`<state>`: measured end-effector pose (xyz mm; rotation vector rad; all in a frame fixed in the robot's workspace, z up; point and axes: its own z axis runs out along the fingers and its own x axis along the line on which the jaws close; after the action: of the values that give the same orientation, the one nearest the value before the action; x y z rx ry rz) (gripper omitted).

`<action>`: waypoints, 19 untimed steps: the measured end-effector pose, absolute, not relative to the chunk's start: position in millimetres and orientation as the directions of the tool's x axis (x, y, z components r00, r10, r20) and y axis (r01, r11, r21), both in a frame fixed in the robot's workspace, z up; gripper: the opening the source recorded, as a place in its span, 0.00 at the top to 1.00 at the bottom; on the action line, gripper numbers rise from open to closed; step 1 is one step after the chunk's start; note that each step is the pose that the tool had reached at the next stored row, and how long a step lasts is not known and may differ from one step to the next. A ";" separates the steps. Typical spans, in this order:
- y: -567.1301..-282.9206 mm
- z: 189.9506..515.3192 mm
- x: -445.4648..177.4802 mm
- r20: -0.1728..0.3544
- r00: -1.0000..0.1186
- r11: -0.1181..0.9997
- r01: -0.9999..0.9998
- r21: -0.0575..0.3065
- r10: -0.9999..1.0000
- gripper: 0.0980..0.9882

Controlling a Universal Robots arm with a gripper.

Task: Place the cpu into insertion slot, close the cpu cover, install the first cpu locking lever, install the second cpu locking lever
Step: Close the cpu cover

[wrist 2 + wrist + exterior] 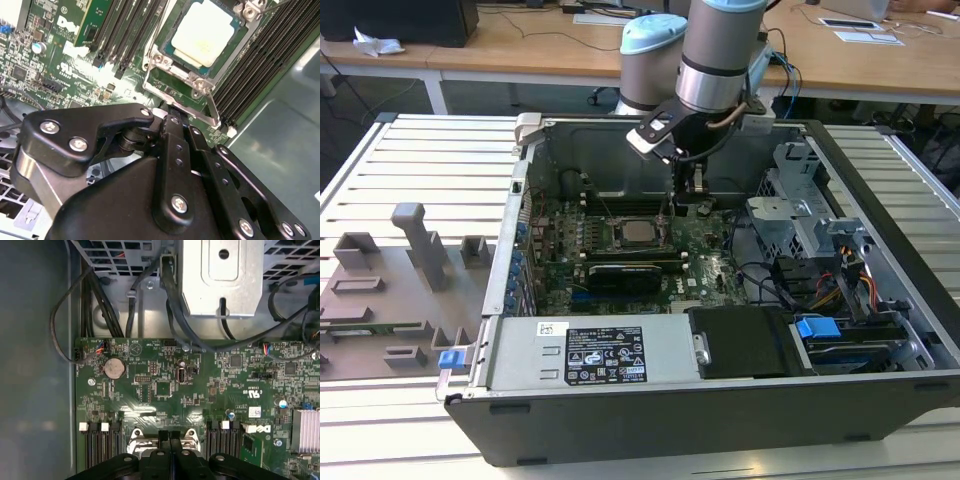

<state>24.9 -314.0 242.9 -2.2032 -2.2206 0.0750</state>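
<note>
The cpu (202, 32) is in, the cover (159, 61) is still up, and the gripper (181, 125) is at its edge.
The cpu lies flat in the slot (170, 89), and its pale top lies bare. The gripper hangs low over the board (160, 390), just beside the slot. Its two fingers are pressed together, and I see nothing between them. The thin lever sticks out near its tip. I think the cover closing step is in hand, but I cannot tell if any lever is hooked. It calls for a soft, steady push.
</note>
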 end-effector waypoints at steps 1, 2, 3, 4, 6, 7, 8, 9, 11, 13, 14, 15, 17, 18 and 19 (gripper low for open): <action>-314.0 242.9 23.1 -0.025 -0.008 0.007 0.999 -0.043 1.000 0.99; -314.0 242.9 21.2 -0.025 -0.008 0.007 0.999 -0.043 1.000 0.99; -314.0 242.9 20.0 -0.025 -0.008 0.007 0.999 -0.043 1.000 0.99; -314.0 242.9 18.4 -0.025 -0.008 0.007 0.999 -0.043 1.000 0.99; -314.0 242.9 16.5 -0.025 -0.008 0.007 0.999 -0.043 1.000 0.99; -314.0 242.9 15.8 -0.025 -0.008 0.007 0.999 -0.043 1.000 0.99; -314.0 242.9 15.1 -0.025 -0.008 0.007 0.999 -0.043 1.000 0.99; -314.0 242.8 14.5 -0.025 -0.008 0.007 0.999 -0.043 1.000 0.99; -313.9 242.1 11.3 -0.025 -0.008 0.007 0.999 -0.043 1.000 0.99; -313.9 240.4 8.8 -0.025 -0.008 0.007 0.999 -0.043 1.000 0.99; -313.9 239.3 6.9 -0.025 -0.009 0.007 0.999 -0.043 1.000 0.99; -314.0 238.6 5.3 -0.025 -0.008 0.007 0.999 -0.043 1.000 0.99; -314.0 237.5 0.9 -0.025 -0.008 0.007 0.999 -0.043 1.000 0.99; -314.0 237.2 -1.3 -0.025 -0.009 0.007 0.999 -0.043 1.000 0.99; -314.0 237.1 -2.8 -0.025 -0.009 0.007 0.999 -0.043 1.000 0.99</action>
<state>-2.8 -314.0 237.1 -2.2032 -2.2208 0.0753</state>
